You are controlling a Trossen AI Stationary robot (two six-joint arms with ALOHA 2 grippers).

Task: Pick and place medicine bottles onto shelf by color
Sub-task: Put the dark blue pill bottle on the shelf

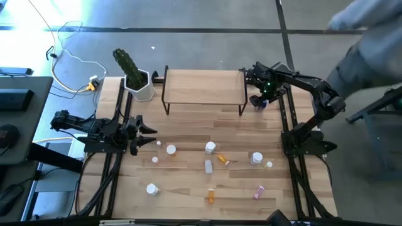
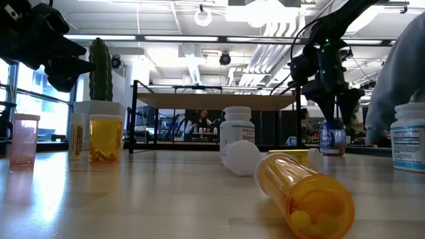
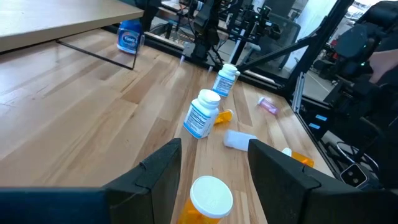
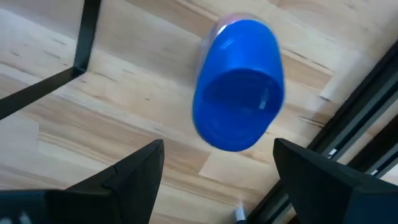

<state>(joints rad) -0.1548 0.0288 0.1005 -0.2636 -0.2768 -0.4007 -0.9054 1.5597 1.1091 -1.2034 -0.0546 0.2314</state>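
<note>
A blue-capped medicine bottle (image 4: 239, 84) stands upright on the table just right of the shelf's (image 1: 204, 85) right legs. My right gripper (image 4: 217, 146) hangs over it, pointing down and open, one finger on either side of the cap without touching it. The low view shows the same bottle (image 2: 332, 141) under that gripper (image 2: 334, 109). My left gripper (image 1: 151, 135) waits open at the table's left side. A white-capped orange bottle (image 3: 208, 199) stands just ahead of its fingers. Several white, orange and pink bottles lie or stand across the table's middle (image 1: 210, 147).
A white pot with a green cactus (image 1: 138, 81) stands at the shelf's left end. The shelf top is bare. A person in grey (image 1: 364, 56) is at the far right, beyond the table. An orange bottle (image 2: 309, 192) lies on its side close to the near edge.
</note>
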